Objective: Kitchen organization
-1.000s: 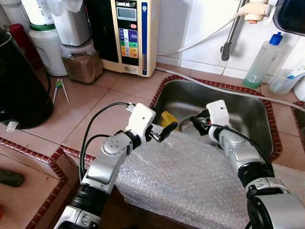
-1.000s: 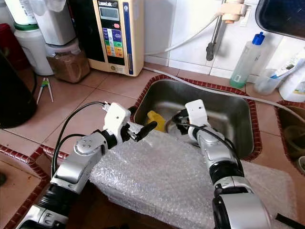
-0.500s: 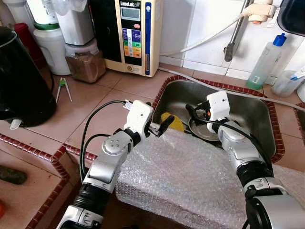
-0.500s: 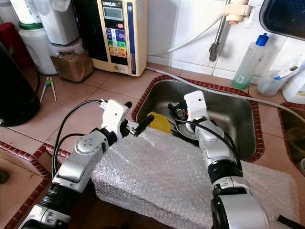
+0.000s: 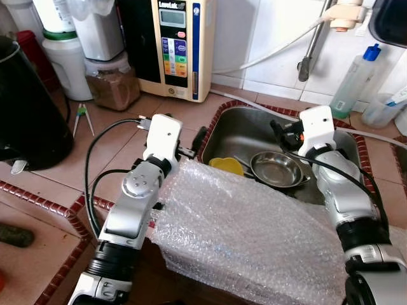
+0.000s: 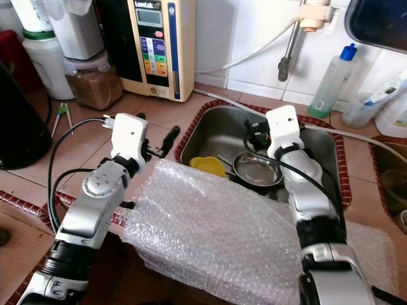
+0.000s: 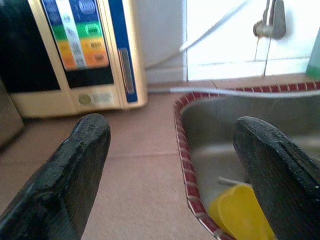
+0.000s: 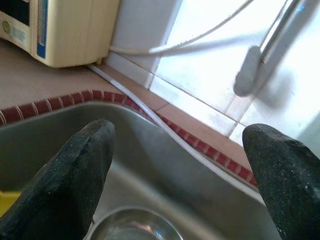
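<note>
A steel sink (image 5: 343, 147) is set into the tiled counter. Inside it lie a small steel bowl (image 5: 276, 169) and a yellow plastic item (image 5: 227, 166). A sheet of bubble wrap (image 5: 248, 229) hangs over the sink's near edge, between my arms. My left gripper (image 5: 196, 141) hovers over the sink's left rim (image 7: 183, 150), open and holding nothing; the yellow item (image 7: 244, 214) shows past its fingers. My right gripper (image 5: 280, 130) is above the back of the sink, open and empty, well above the bowl (image 8: 131, 228).
A cream water ioniser (image 5: 176, 44), a jar of brown powder (image 5: 112, 84), white containers and a black kettle (image 5: 25, 114) stand at the back left. A faucet (image 5: 310, 44), a hose and a green bottle (image 5: 353, 79) line the back wall.
Both grippers have risen. The left one moved left to the sink's rim, the right one back and to the right. The steel bowl is now uncovered.
</note>
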`<state>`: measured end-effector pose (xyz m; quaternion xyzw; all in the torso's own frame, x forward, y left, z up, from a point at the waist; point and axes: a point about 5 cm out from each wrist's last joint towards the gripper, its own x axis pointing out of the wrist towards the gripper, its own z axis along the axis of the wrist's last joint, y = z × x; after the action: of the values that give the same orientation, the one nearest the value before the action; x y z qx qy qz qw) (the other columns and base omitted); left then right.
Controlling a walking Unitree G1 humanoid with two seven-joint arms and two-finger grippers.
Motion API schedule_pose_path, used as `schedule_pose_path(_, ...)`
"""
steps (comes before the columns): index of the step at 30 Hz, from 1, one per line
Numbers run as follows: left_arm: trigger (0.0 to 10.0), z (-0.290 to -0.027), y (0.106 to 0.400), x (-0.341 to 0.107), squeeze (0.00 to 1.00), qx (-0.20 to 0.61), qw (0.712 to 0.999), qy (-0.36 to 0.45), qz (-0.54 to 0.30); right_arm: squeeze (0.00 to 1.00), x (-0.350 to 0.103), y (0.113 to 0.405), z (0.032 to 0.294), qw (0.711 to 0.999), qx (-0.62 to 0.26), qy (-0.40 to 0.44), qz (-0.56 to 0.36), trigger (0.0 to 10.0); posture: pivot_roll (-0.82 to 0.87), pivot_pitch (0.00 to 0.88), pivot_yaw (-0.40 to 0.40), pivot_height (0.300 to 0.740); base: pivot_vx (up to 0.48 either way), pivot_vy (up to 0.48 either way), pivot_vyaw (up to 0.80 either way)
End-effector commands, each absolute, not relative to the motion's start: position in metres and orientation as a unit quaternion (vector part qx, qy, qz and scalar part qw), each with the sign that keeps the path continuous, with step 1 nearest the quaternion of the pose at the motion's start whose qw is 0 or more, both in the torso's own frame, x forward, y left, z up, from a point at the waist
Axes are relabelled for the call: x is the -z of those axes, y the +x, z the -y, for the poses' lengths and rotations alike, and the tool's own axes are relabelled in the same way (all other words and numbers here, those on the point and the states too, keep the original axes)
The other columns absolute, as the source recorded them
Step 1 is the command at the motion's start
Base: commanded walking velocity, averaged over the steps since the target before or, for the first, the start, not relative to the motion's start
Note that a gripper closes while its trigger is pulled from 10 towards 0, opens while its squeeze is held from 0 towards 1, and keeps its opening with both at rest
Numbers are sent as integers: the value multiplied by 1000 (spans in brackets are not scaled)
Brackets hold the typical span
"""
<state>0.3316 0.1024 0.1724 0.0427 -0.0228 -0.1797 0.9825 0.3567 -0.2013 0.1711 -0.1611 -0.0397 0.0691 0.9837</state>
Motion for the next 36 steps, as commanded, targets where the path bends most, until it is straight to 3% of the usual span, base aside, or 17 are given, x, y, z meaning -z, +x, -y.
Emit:
schedule_pose_path(1, 10000, -103, 329, -177, 0, 182, 983, 20, 17, 0, -180, 353, 202, 984, -59, -158, 54, 10000, -91, 46, 44, 740, 0, 0, 0)
schedule_pose_path(11, 10000, -107, 311, -169, 0, 138, 990, 4, 7, 0, -181, 330, 192, 990, -6, -119, 81, 10000, -85, 52, 32, 740, 0, 0, 0)
schedule_pose_path(17, 10000, -120, 310, -178, 0, 119, 993, 11, 7, 0, -185, 323, 189, 991, 25, -97, 89, 10000, -83, 64, 25, 740, 0, 0, -750)
schedule_pose_path(30, 10000, -113, 315, -186, 0, 123, 992, 5, 2, 0, -183, 325, 180, 994, 22, -79, 74, 10000, -75, 63, 17, 740, 0, 0, -797)
schedule_pose_path(36, 10000, -112, 320, -190, 0, 109, 994, -5, 2, 0, -184, 326, 174, 994, 10, -73, 75, 10000, -74, 57, 18, 740, 0, 0, 0)
